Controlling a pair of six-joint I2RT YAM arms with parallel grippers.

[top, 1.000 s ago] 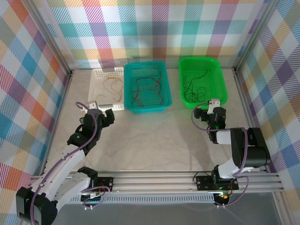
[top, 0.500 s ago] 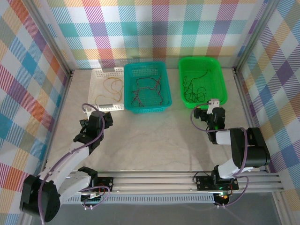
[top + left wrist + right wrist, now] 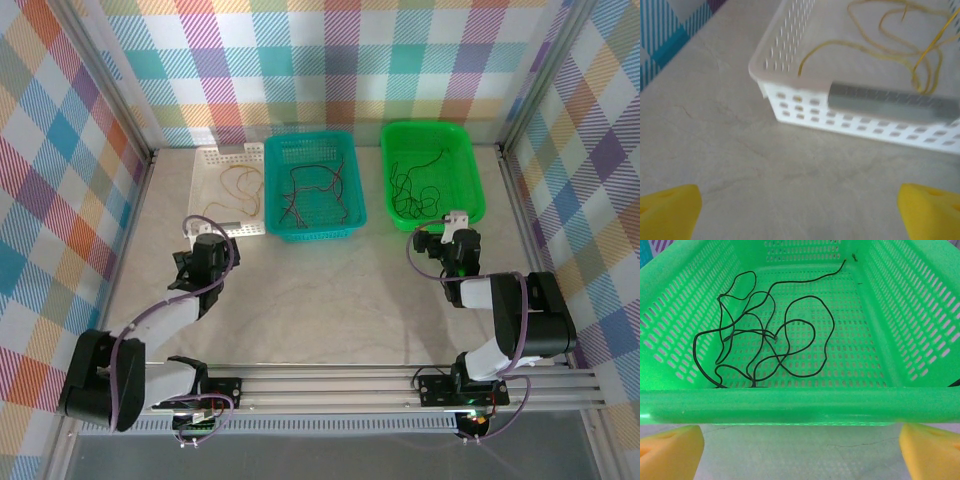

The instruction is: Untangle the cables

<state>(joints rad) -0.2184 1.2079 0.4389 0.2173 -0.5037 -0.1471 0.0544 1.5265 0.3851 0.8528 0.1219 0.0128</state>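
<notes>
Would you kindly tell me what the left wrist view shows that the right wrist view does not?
Left wrist: a white basket holding yellow cables, with a grey strip on its near wall. Right wrist: a green basket holding black cables. Both: bare table, plus yellow fingertips of an open left hand or right hand at the bottom corners.

Back wall point(image 3: 330, 60), L wall point(image 3: 50, 200), R wall point(image 3: 600, 200): plaid panels, pastel multi-colour checks. Alu posts point(image 3: 117, 85) at rear corners. Tabletop point(image 3: 330, 300) beige, faint marble veining, matte. Alu rail point(image 3: 330, 380) across near edge. Light even, shadows soft.
</notes>
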